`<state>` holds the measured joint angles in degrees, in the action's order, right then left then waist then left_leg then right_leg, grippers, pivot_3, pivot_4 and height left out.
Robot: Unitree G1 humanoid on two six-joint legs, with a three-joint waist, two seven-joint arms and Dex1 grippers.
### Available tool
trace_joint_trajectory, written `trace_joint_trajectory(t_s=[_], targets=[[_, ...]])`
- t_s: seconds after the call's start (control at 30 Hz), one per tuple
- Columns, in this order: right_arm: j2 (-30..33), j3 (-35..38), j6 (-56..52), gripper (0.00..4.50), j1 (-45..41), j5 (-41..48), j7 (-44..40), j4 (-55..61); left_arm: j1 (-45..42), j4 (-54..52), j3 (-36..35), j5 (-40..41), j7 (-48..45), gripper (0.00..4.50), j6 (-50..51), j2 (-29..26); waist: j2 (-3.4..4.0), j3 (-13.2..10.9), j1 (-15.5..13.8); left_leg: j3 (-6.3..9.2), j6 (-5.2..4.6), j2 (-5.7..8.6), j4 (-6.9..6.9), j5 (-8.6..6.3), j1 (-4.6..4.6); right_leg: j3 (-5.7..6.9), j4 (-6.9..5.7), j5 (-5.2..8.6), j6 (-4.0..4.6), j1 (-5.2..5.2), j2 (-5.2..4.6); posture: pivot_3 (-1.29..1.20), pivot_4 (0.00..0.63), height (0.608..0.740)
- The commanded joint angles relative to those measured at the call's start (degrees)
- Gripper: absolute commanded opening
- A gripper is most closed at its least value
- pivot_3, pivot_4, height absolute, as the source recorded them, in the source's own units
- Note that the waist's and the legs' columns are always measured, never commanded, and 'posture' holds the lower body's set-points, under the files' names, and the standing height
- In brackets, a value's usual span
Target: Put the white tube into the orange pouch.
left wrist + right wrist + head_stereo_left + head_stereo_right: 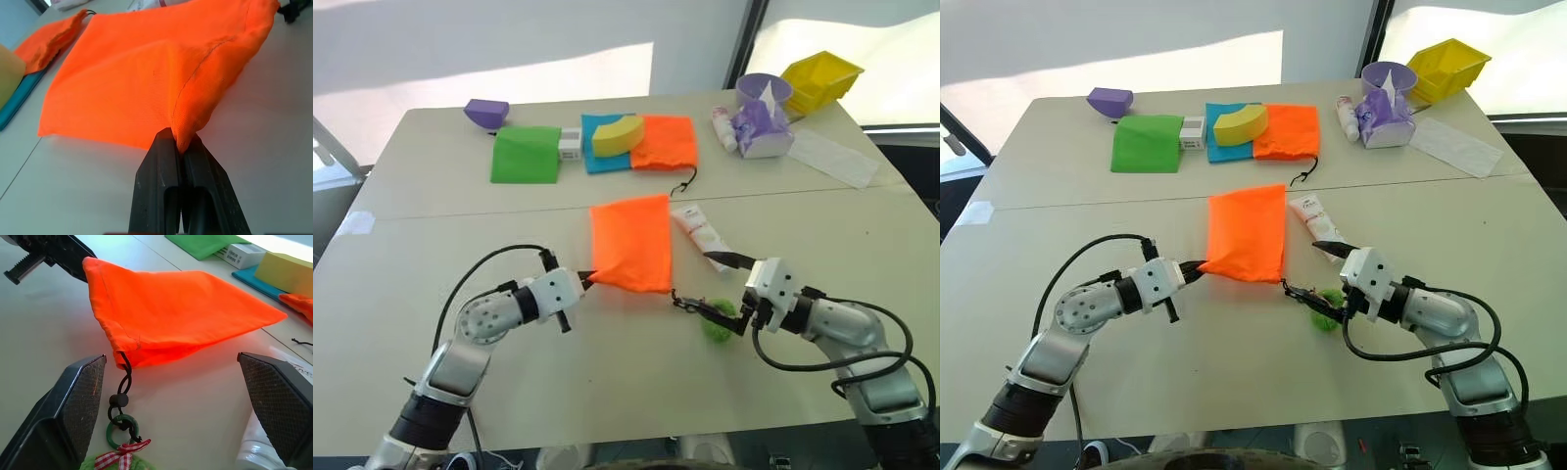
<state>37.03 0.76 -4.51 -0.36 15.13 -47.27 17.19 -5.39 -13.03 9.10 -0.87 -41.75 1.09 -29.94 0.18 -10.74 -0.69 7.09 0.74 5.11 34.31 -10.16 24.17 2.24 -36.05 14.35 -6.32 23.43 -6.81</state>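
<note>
Left gripper (182, 147) pinches a corner of the neon-orange woven fabric drawstring pouch (631, 242), right gripper (181, 396) spread wide near its black cord (124, 377), slim white plastic tube (698, 231) just beside the pouch.

Beige table (460, 215): orange pouch (631, 243), white tube (698, 232) on it.

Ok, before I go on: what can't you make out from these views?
- Tube: near end hidden behind the right end effector in the head views; cut off at the right wrist view's edge.
- Pouch mouth: whether it is open cannot be told from any view.
- Pom-pom: partly covered by the right end effector.
- Tube print: too small to read.
</note>
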Motion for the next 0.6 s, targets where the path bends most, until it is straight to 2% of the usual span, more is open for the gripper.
trace_joint_trajectory(t_s=[0.03,0.2,0.5,0.6], targets=[[-0.4,1.6,-3.5,4.5,-4.3,-1.9,4.5,-1.8,0.3,-4.6,-1.7,5.0,0.0,0.01,3.7,1.3,0.0,0.0,0.0,-0.04,0.0,0.0,0.02,0.0,-0.01,0.0,-0.02,0.0,0.0,0.0,0.0,0.0,0.15,0.74],[-0.7,2.8,-15.2,4.5,-9.6,-0.5,9.4,-2.6,1.5,-8.4,0.0,8.8,-0.9,0.01,8.7,2.7,-0.01,0.0,-0.1,-0.04,-0.01,0.0,0.05,0.01,-0.03,-0.07,-0.07,-0.01,0.02,0.0,0.01,0.0,0.15,0.74],[-1.8,5.3,-45.5,4.5,-14.6,11.4,14.6,5.4,0.3,-6.8,-0.8,11.8,-0.7,0.01,11.3,3.9,0.0,0.0,-0.1,-0.07,-0.03,0.0,0.04,0.01,-0.01,-0.12,-0.06,-0.14,0.25,0.01,0.01,0.0,0.15,0.74],[-0.9,5.2,-52.2,4.5,-16.8,10.4,18.2,5.7,-1.0,-6.1,-0.8,14.0,-1.4,0.01,12.7,4.6,-0.01,0.0,-0.1,-0.12,-0.03,0.0,0.07,0.02,-0.01,-0.15,-0.06,-0.12,0.21,0.02,0.01,0.0,0.15,0.74]])
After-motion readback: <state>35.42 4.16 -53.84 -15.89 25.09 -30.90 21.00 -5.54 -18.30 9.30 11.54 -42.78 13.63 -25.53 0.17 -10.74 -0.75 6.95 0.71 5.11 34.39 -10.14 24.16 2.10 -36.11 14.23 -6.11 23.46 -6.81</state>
